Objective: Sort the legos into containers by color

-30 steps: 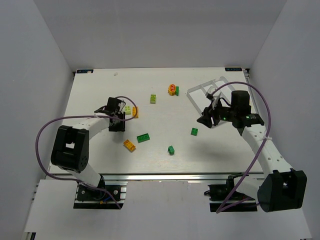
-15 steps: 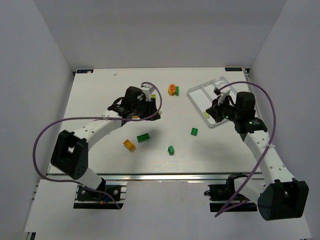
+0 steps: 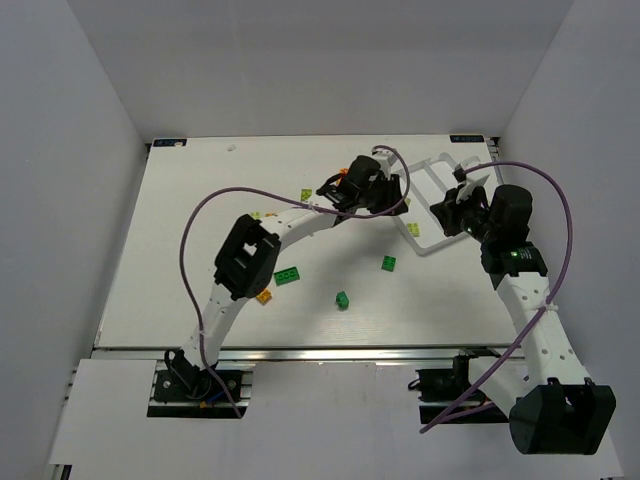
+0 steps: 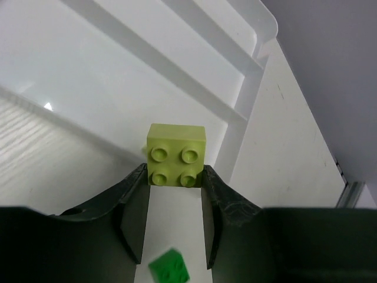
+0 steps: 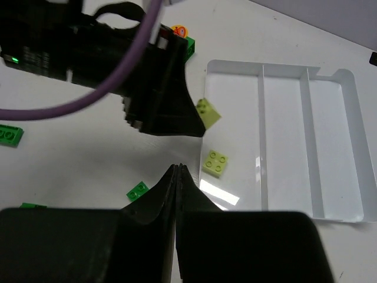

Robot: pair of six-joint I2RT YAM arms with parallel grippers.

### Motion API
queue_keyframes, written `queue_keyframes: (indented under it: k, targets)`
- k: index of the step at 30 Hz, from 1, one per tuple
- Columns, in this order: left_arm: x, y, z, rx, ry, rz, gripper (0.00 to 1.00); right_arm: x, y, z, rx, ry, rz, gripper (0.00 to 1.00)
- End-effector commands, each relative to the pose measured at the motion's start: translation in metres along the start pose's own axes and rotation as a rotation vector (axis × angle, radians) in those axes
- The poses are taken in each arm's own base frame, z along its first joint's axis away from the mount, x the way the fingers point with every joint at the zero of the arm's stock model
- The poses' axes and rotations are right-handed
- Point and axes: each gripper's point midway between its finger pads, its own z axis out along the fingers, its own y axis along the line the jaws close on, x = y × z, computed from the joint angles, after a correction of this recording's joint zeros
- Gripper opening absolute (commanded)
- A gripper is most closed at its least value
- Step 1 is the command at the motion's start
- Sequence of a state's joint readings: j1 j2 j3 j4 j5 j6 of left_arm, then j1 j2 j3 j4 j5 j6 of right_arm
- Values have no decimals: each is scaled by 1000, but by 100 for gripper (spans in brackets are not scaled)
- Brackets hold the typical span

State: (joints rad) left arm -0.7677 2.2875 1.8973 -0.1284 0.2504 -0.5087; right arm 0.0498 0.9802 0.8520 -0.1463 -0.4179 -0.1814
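My left gripper [image 3: 397, 203] reaches across the table and is shut on a lime-yellow lego [image 4: 177, 159], held above the near edge of the clear three-compartment tray [image 4: 177, 65]. The right wrist view shows that held brick [image 5: 208, 112] over the tray's [image 5: 283, 135] left compartment, with another lime lego [image 5: 215, 163] lying inside it. My right gripper [image 5: 177, 168] is shut and empty, hovering by the tray's near left corner [image 3: 445, 215]. Green legos [image 3: 388, 263] [image 3: 342, 299] [image 3: 287, 275] lie on the table.
An orange lego [image 3: 262, 295] and lime legos [image 3: 306, 194] [image 3: 257, 215] lie on the left half. The round orange-and-red piece [image 5: 179, 30] sits beside a green brick [image 5: 189, 47], behind the left arm. The left arm's purple cable [image 3: 200, 230] loops over the table.
The left arm swung from the table's left side to the tray, carrying the lime lego. The right gripper left a lime lego in the tray, shut, and drew back to the right.
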Motion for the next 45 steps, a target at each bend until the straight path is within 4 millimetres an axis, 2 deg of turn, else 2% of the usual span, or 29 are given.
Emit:
queue_keyframes:
  k: [1,2,3,4,6,8,9,10,13,14,17,22,23,25,26,27,29,30,31,32,33,34,35,36,37,39,40,42,45]
  targets:
    - [-33,-26,14,26,-89,8,7,-9,2,-3,-21,-48,4,0]
    - [-32,-29,21,27,-95,13,8,-10,2,-4,-22,-52,3,0]
    - [-28,-21,32,12,-97,12,9,-9,1,-4,-21,-49,5,0]
    - [-34,-30,34,25,-121,20,10,-10,1,-4,-24,-52,5,0]
    - [-34,-21,42,-2,-145,12,14,-10,2,-5,-28,-54,2,0]
    - [-32,-23,47,-11,-156,5,24,-9,2,-5,-35,-51,4,0]
    - [-27,-16,51,-33,-154,2,30,-8,2,-5,-36,-48,5,0]
    - [-26,-13,52,-45,-152,-1,42,-8,2,-5,-39,-48,6,0]
    - [-22,-9,55,-56,-146,-8,59,-7,4,-5,-47,-46,3,0]
    - [-22,-9,55,-52,-146,-9,70,-6,5,-4,-54,-42,4,0]
    - [-28,-17,53,-30,-154,-8,79,-4,8,-4,-70,-39,0,6]
    - [-48,-31,35,-20,-183,8,78,-5,14,-9,-135,-55,-27,15]
    - [-69,-37,18,-17,-220,15,77,-7,18,-12,-155,-70,-45,17]
    - [-73,-32,-1,-43,-227,14,70,-6,31,-17,-225,-88,-67,18]
    - [-100,-43,-32,-50,-286,19,66,-10,35,-22,-247,-114,-114,20]
    - [-77,-25,-39,-108,-243,30,54,-8,41,-24,-277,-125,-136,20]
    - [-82,-1,-73,-212,-267,47,39,-5,58,-32,-363,-160,-193,27]
    - [-103,-5,-111,-255,-331,72,33,-5,62,-34,-386,-173,-208,30]
    - [-71,25,-121,-334,-264,69,22,-4,68,-35,-418,-183,-215,34]
    - [-70,45,-140,-389,-265,61,17,-1,71,-34,-434,-182,-217,42]
    - [-81,46,-173,-426,-309,76,15,1,73,-33,-443,-178,-213,45]
    - [-50,74,-184,-496,-247,72,15,2,72,-32,-445,-173,-207,49]
    - [-44,87,-198,-542,-244,68,17,6,72,-28,-452,-154,-194,51]
    - [-40,111,-218,-622,-245,51,24,8,72,-25,-453,-133,-182,52]
    - [-25,128,-234,-673,-223,37,45,10,68,-22,-437,-117,-174,53]
    - [-14,164,-261,-790,-201,5,61,15,61,-15,-409,-80,-151,54]
    - [-6,176,-269,-827,-187,-7,70,18,66,-10,-424,-65,-144,56]
    - [0,204,-284,-893,-167,-35,75,20,64,-6,-401,-47,-139,58]
    - [3,232,-296,-945,-149,-53,78,24,63,-1,-397,-24,-140,75]
